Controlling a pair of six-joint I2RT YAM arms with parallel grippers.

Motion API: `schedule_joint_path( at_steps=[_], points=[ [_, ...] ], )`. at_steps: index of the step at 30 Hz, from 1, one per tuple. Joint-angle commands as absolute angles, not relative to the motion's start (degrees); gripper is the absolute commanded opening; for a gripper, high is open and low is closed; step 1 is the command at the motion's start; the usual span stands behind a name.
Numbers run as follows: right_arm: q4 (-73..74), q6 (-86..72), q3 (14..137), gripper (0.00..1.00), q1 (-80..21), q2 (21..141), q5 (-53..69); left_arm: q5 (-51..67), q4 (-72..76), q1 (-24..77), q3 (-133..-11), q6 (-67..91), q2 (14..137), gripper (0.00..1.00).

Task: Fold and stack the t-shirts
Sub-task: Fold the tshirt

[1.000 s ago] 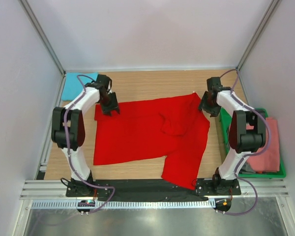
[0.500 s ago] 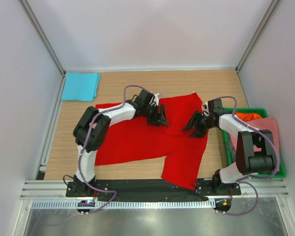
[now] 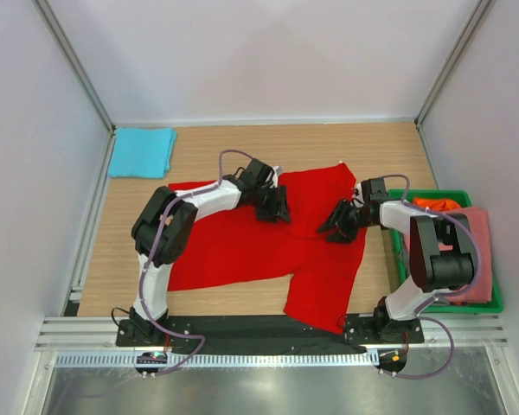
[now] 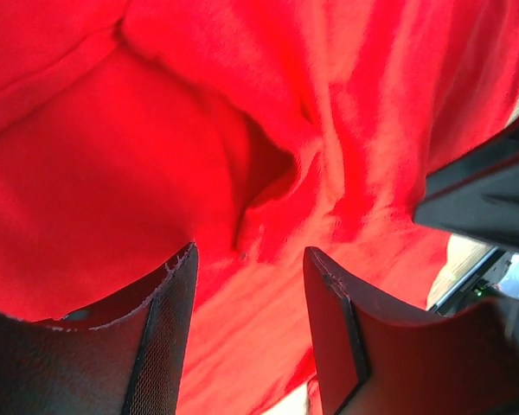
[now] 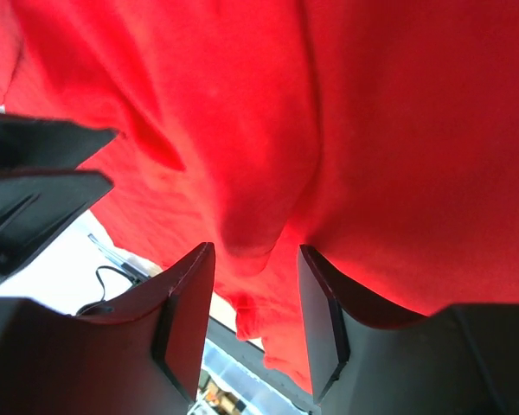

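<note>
A bright red t-shirt (image 3: 242, 246) lies spread and partly folded across the middle of the table. It fills the left wrist view (image 4: 242, 130) and the right wrist view (image 5: 329, 112). My left gripper (image 3: 277, 211) is open, low over the shirt's upper middle, with cloth between its fingers (image 4: 333, 320). My right gripper (image 3: 331, 226) is open, low over the shirt's right part, facing the left one. A folded turquoise t-shirt (image 3: 142, 150) lies at the far left corner. Salmon pink (image 3: 474, 259) and orange (image 3: 434, 204) t-shirts lie in the crate.
A green plastic crate (image 3: 496, 304) stands off the table's right edge beside the right arm. Grey walls enclose the table on three sides. Bare wood (image 3: 242, 143) shows behind the red shirt.
Both grippers moved from the shirt's far corners in toward its middle. The shirt's top edge lies as before. Over the last half second they shifted only slightly.
</note>
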State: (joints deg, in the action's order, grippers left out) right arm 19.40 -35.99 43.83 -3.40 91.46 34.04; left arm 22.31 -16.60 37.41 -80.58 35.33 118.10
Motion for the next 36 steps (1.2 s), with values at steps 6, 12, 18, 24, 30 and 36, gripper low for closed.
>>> schedule_joint_path(
  at_steps=[6, 12, 18, 24, 30, 36],
  points=[
    [13.11, -42.09, 57.00, 0.47, -8.16, 98.15, 35.33, 19.51, -22.67, 37.36, -83.49, 31.38, 111.01, 0.53],
    [20.36, -40.11, 68.81, 0.62, -9.85, 100.91, 30.43, 23.54, -23.29, 35.34, -84.99, 33.39, 112.76, 0.54],
    [28.04, -32.08, 66.10, 0.61, -7.91, 96.42, 24.43, 27.51, -22.94, 34.98, -87.01, 33.66, 114.87, 0.54],
    [22.94, -42.60, 63.10, 0.53, -8.61, 98.61, 27.87, 27.95, -22.58, 34.81, -86.22, 36.21, 115.84, 0.49],
    [41.19, -49.37, 79.52, 0.63, -13.88, 106.59, 11.19, 27.16, -21.89, 33.58, -83.15, 37.62, 114.26, 0.45],
    [55.26, -58.08, 94.90, 0.60, -20.38, 114.33, -1.90, 26.90, -19.87, 31.82, -78.06, 37.27, 110.93, 0.44]
  ],
)
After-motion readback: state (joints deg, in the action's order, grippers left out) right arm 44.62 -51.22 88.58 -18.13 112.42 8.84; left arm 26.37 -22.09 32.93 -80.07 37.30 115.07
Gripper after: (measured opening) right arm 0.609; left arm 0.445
